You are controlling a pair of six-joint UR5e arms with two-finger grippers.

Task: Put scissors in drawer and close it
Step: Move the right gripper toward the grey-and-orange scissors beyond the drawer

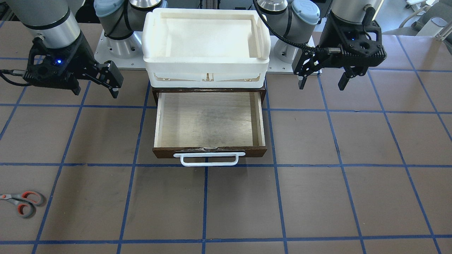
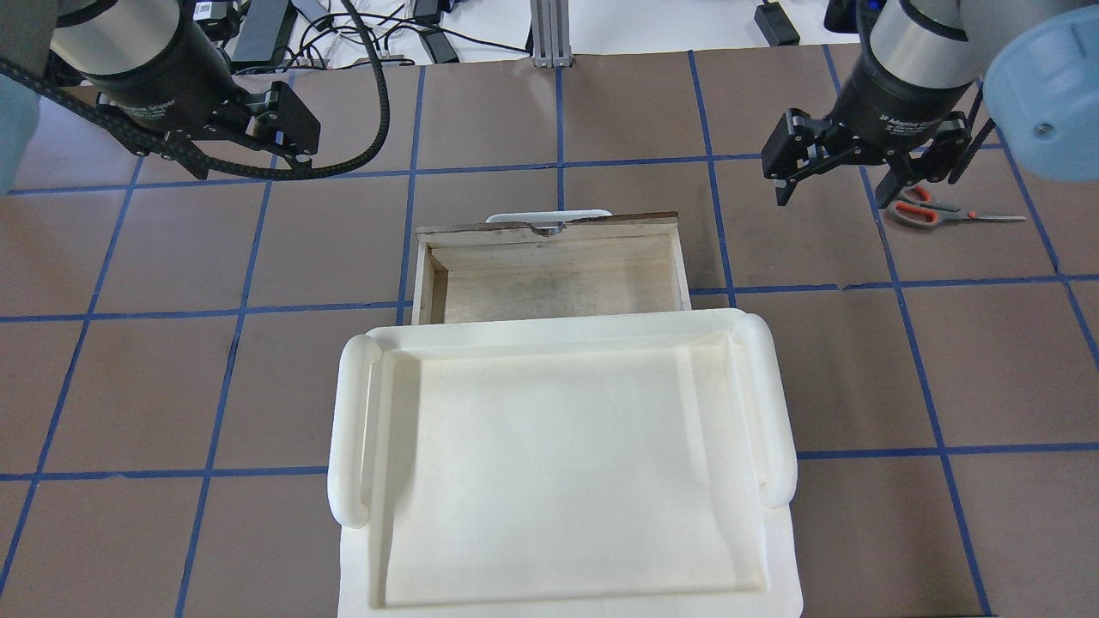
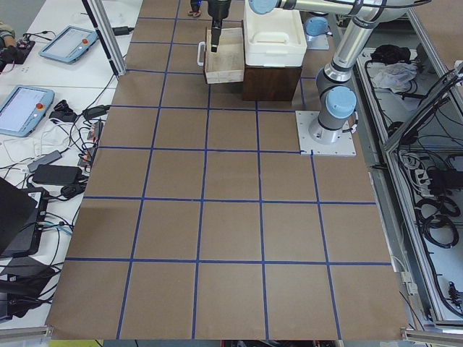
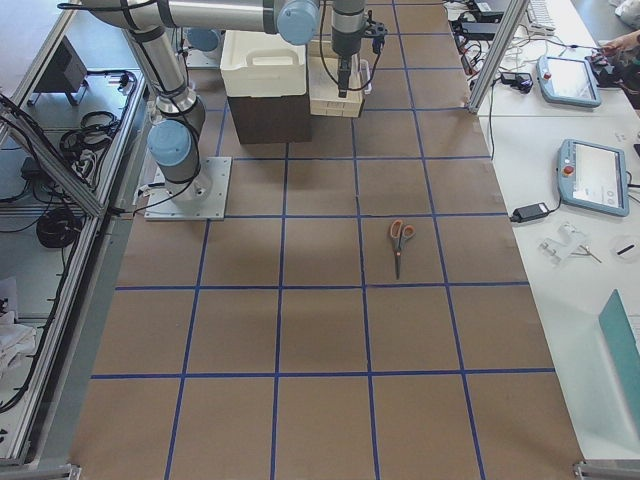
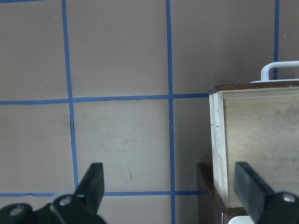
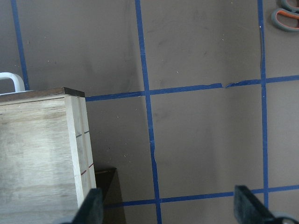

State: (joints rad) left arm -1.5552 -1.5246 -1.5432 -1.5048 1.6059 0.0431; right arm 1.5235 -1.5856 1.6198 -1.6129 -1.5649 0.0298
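Note:
The scissors [image 1: 22, 203], grey handles lined orange-red, lie flat on the table far out on my right side. They also show in the overhead view [image 2: 943, 211] and at the top corner of the right wrist view [image 6: 286, 14]. The drawer [image 1: 263, 121] is pulled open and empty, with its white bar handle [image 1: 209, 159] toward the operators' side. My right gripper [image 2: 837, 184] hangs open and empty above the table between the drawer and the scissors. My left gripper [image 1: 323, 82] hangs open and empty on the drawer's other side.
A white plastic tray [image 2: 352, 429] sits on top of the dark cabinet above the drawer. The brown table is marked with a grid of blue tape. Tablets and cables lie on side benches beyond the table's edges [image 4: 590, 170].

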